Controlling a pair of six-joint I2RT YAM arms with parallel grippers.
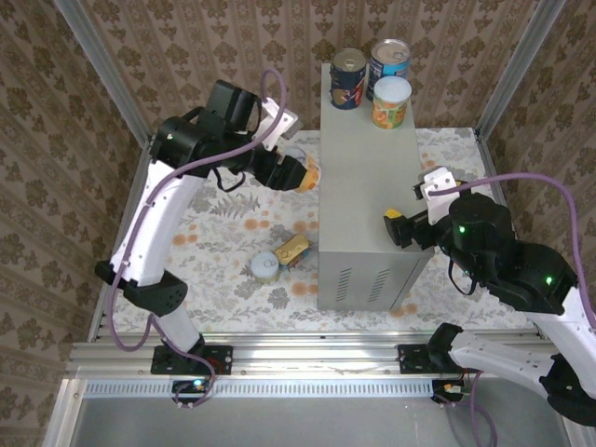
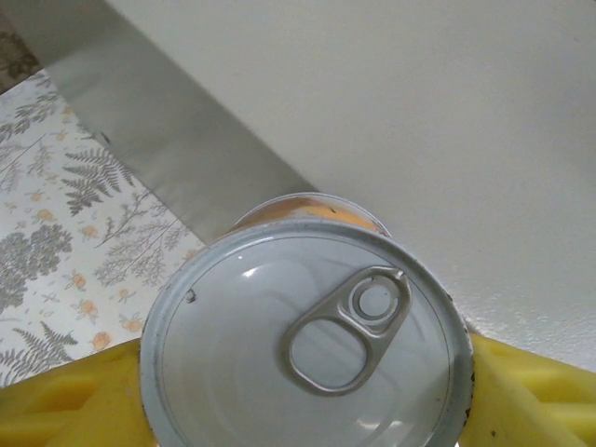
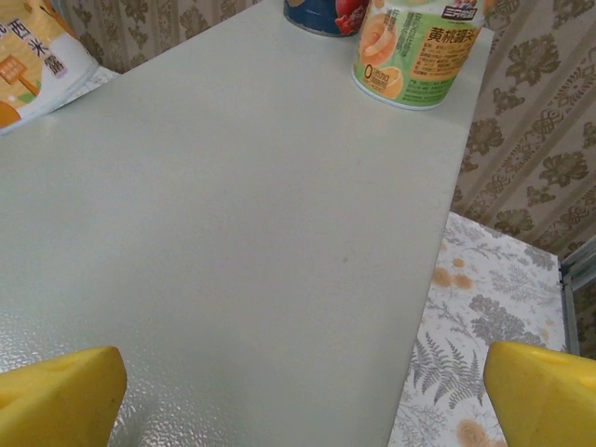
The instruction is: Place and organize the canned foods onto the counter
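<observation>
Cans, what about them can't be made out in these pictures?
Left wrist view: orange-labelled round can with silvery pull-tab lid, label hidden under its own lid.
Right wrist view: blue round can, cut off by the top edge.
Top view: flat gold rectangular tin and silvery-lidded round can on the floral floor, labels too small to read.

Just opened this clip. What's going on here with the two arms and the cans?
The left gripper is shut on a round can with an orange label, holding it next to the left side of the grey counter. The right gripper hangs open and empty over the counter's right edge. Three cans stand at the far end of the counter top. One round can and the gold tin lie on the floral floor.
</observation>
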